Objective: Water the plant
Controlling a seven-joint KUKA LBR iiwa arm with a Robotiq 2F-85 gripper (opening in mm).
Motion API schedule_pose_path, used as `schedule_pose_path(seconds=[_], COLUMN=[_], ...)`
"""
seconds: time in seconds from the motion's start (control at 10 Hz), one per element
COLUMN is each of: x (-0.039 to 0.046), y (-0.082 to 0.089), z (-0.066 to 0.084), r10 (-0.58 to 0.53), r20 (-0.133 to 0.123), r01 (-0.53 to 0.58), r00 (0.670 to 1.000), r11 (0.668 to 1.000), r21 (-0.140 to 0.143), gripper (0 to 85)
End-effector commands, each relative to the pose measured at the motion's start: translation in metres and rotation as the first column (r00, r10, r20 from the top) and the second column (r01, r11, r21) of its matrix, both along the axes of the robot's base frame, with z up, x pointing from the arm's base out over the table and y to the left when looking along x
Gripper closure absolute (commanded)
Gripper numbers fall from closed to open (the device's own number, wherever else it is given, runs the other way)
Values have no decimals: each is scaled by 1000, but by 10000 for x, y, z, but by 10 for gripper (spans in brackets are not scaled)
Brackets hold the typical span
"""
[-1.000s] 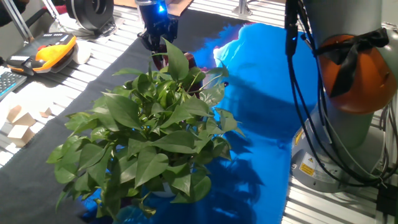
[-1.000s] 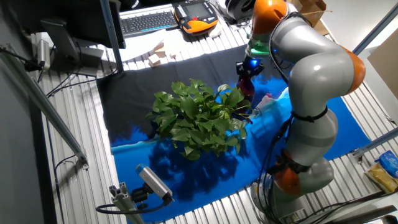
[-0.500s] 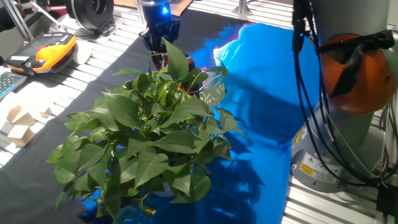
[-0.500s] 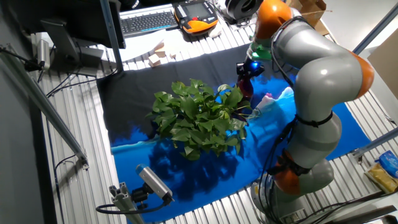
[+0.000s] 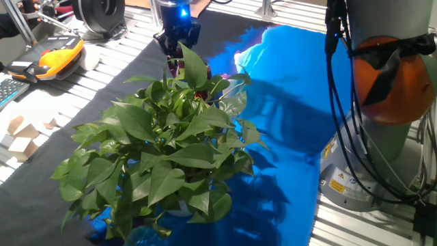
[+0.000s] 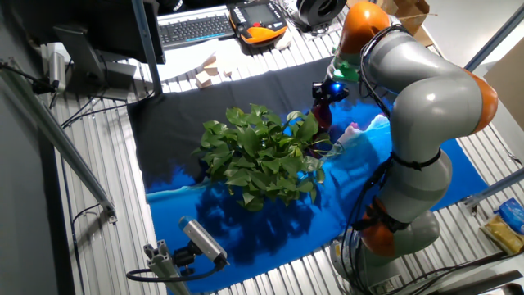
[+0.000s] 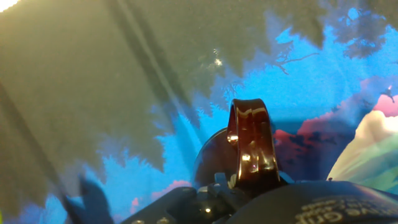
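Note:
The plant is a big bushy green houseplant that stands on the cloth; it also shows in the other fixed view. My gripper hangs over the plant's far edge and is shut on a dark maroon cup, which a leaf partly hides. In the other fixed view the gripper holds the cup at the plant's right side. In the hand view the cup's glossy handle sticks up just ahead of the hand, with dark and blue cloth beyond it. Whether water flows cannot be told.
A blue cloth and a black cloth cover the table. An orange teach pendant and small cardboard blocks lie at the left. The arm's base and cables stand at the right. A keyboard lies at the left edge.
The gripper with the cup has turned slightly, and the arm's upper links and cables have swung a little. The plant has not moved.

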State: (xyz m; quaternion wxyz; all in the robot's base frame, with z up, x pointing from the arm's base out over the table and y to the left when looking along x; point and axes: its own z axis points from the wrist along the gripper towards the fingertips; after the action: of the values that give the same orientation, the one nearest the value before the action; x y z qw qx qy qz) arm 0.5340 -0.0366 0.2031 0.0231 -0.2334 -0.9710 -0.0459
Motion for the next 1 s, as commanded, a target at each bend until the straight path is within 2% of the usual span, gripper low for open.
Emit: schedule_pose_path(seconds=[0.0,0.1,0.3,0.4,0.5,0.6,0.7,0.8,0.9], x=[0,0,0,51,129,163,166,150,107], y=[-1,-1,-1,-237,-565,-765,-856,-864,-872], z=[-1,-1,-1,166,349,447,496,523,588], r10=[-9,-29,8,40,69,92,101,80,4], r20=[-8,-31,-65,-87,-107,-113,-113,-108,-103], r01=[9,28,-8,-38,-59,-82,-92,-73,3], r00=[1000,999,998,995,992,989,988,991,995], r11=[1000,999,1000,999,994,992,992,995,998], r21=[-16,-37,-1,29,97,96,84,72,65], gripper=[850,850,850,850,850,850,850,850,850])
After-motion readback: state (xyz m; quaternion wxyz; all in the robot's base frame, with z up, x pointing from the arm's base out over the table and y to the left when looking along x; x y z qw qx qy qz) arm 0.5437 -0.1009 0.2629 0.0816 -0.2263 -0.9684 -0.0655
